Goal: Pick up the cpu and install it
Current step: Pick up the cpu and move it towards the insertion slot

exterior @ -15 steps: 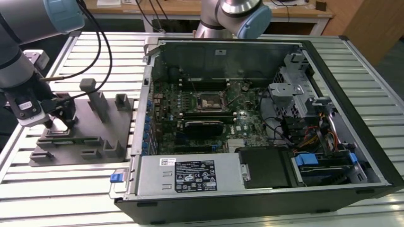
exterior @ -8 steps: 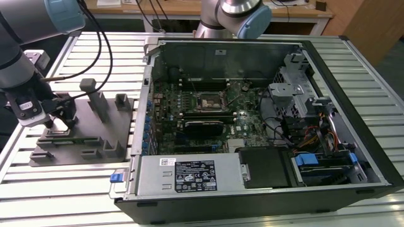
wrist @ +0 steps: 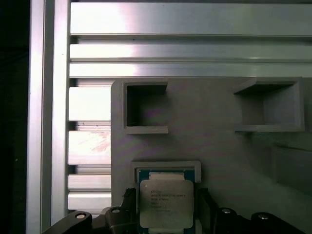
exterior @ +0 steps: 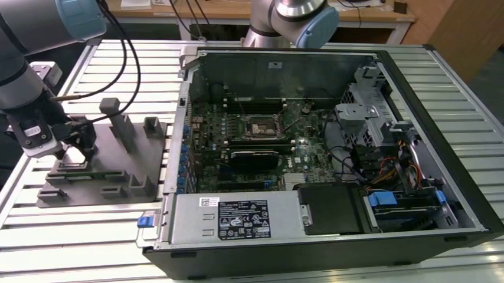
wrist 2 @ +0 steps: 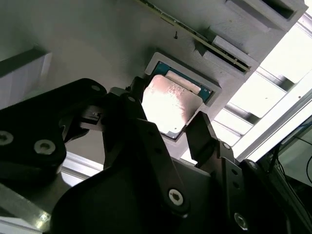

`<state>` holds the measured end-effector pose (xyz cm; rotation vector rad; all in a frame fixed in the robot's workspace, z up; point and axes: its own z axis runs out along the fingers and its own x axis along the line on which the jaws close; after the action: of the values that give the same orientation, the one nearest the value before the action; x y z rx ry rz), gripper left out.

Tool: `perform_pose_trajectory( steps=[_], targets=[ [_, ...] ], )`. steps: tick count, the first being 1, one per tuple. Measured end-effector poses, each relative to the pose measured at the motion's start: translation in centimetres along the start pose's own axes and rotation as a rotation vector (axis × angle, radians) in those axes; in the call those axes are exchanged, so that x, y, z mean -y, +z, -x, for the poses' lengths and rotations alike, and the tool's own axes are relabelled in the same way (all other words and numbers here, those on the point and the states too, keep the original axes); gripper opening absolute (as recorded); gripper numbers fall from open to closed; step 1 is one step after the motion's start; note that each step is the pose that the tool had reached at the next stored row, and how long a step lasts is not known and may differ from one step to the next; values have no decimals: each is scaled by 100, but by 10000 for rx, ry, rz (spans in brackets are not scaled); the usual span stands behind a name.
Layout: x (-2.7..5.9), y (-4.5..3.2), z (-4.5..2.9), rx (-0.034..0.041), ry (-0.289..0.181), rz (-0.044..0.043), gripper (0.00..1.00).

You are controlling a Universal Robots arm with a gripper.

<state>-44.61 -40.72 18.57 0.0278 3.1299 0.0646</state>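
The arm [exterior: 23, 88] has its pincer [exterior: 75, 156] low over a grey holder plate [exterior: 118, 177]. The plate lies on the slatted aluminium desk [exterior: 94, 236], toward the desk's edge on the exterior view's left. The open computer case [exterior: 441, 194] takes up the desk's other side, well apart from the pincer.

The cpu [wrist: 165, 202] shows in both wrist views. It is a small square chip with a silvery top and a thin blue-green rim, lying flat in a shallow raised-edge nest [wrist: 165, 165] in the holder plate. The pincer straddles it, with the chip sitting in the middle of its span. I cannot tell whether it is already pinching the chip's edges or is spread just clear of them. The chip seems to rest in its nest rather than hang above it, though the second wrist view's steep angle makes that hard to confirm.

Inside the case the motherboard [exterior: 307, 147] lies exposed, with its square black-framed socket [exterior: 260, 127] near the middle. The exterior view does not reveal whether the socket is ready to take the chip.

By my reading the task is at its very beginning: the pincer has been brought to the cpu, and the grasp is at most just being made. The lift out of the nest, the carry across the desk to the case and the seating in the socket are all not yet done.
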Motion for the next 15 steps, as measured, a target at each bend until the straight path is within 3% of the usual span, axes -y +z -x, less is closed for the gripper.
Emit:
perform_pose_trajectory(
  steps=[6, 11, 15],
  targets=[
    [0, -6, -24, 26, -2, 0, 62],
    [-1, -8, -24, 27, 0, 0, 53],
    [-3, -59, -23, 26, 0, 0, 53]
  ],
)
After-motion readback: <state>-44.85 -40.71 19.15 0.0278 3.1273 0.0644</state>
